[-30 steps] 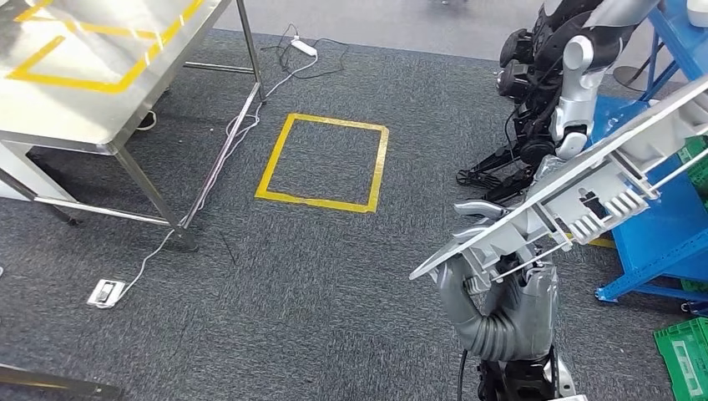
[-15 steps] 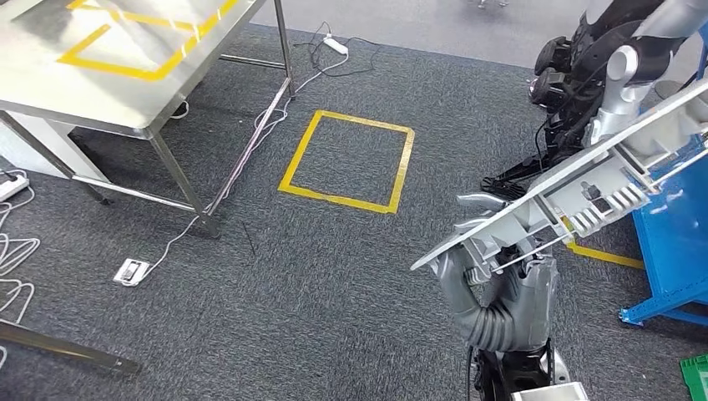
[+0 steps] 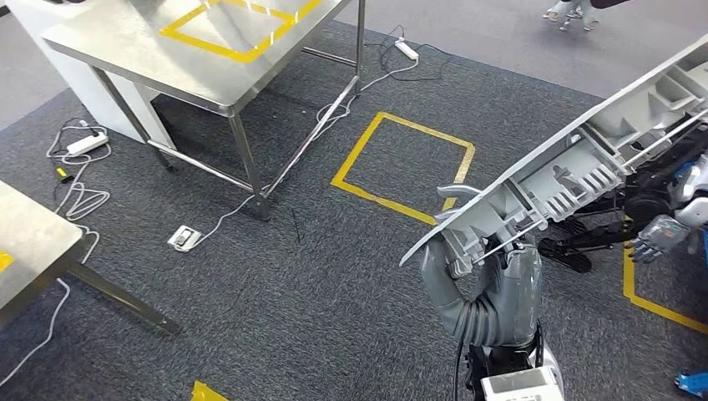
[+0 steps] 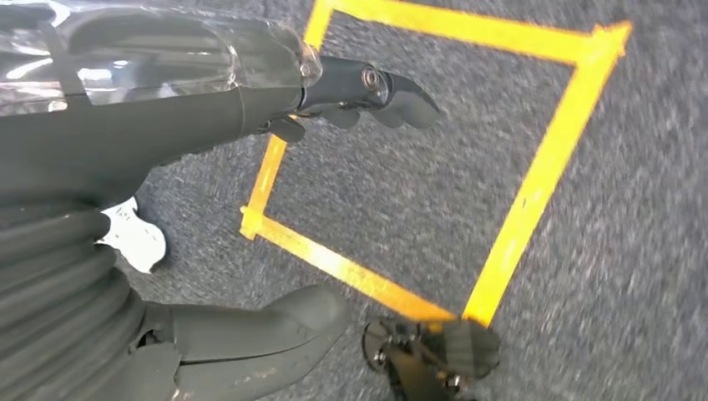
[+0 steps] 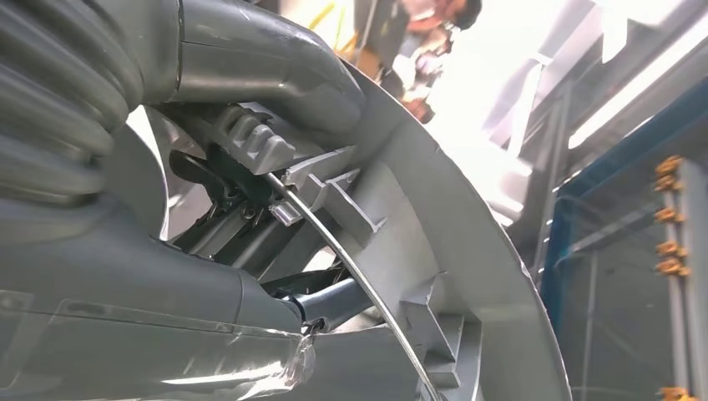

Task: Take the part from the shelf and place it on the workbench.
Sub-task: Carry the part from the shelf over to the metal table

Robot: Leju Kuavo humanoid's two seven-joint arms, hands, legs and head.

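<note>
Workbench (image 3: 167, 63) nearer; right hand (image 3: 480, 280) apparently grips part (image 3: 576, 167).

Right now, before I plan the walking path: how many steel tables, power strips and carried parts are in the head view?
Steel tables: 2
Power strips: 2
Grey part: 1
Total: 5

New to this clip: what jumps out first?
The long grey ribbed part, gripped at its near end by the right robot hand and slanting up to the right. Then the yellow taped square on the carpet ahead, and the steel workbench upper left with its own taped outline.
</note>
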